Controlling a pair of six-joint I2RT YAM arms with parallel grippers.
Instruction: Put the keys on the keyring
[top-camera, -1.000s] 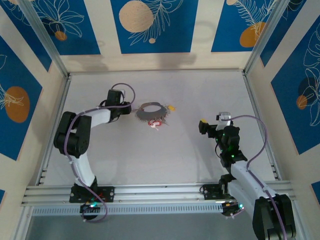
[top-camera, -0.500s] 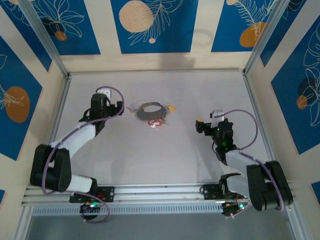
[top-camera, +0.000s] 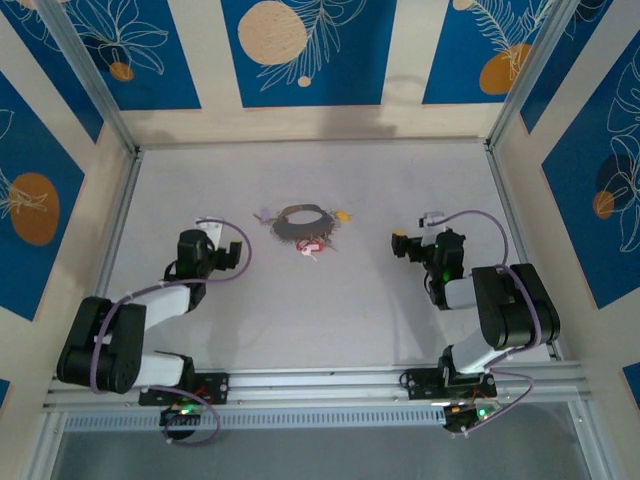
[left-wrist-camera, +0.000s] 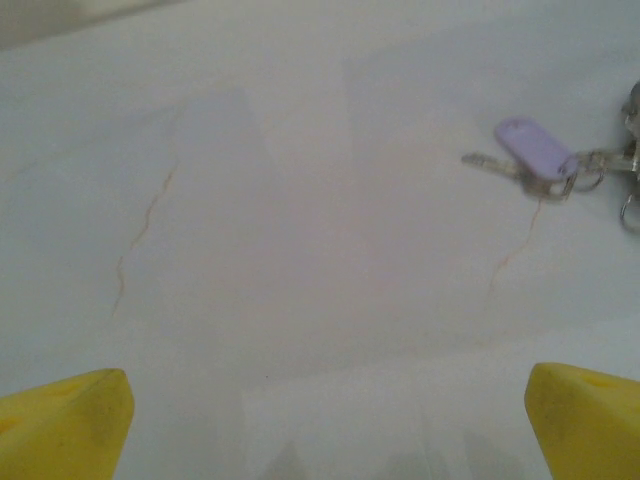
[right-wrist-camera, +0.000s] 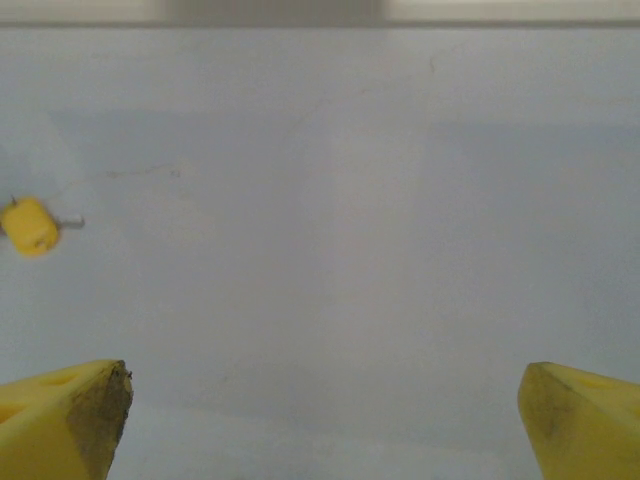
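Two grippers empty, left gripper (top-camera: 233, 251) pulled back from keyring (top-camera: 300, 222), jaws now wide apart, right gripper (top-camera: 401, 243) lowered, jaws apart, keys (top-camera: 313, 245) unmoved at keyring's rim, mid table (top-camera: 330, 310).

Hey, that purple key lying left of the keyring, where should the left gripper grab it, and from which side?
Pinch the purple key by its plastic head, across the two long edges, coming straight down with the open left gripper. It lies flat on the table, so the thin blade offers little to hold, while the head looks like its widest, thickest part.
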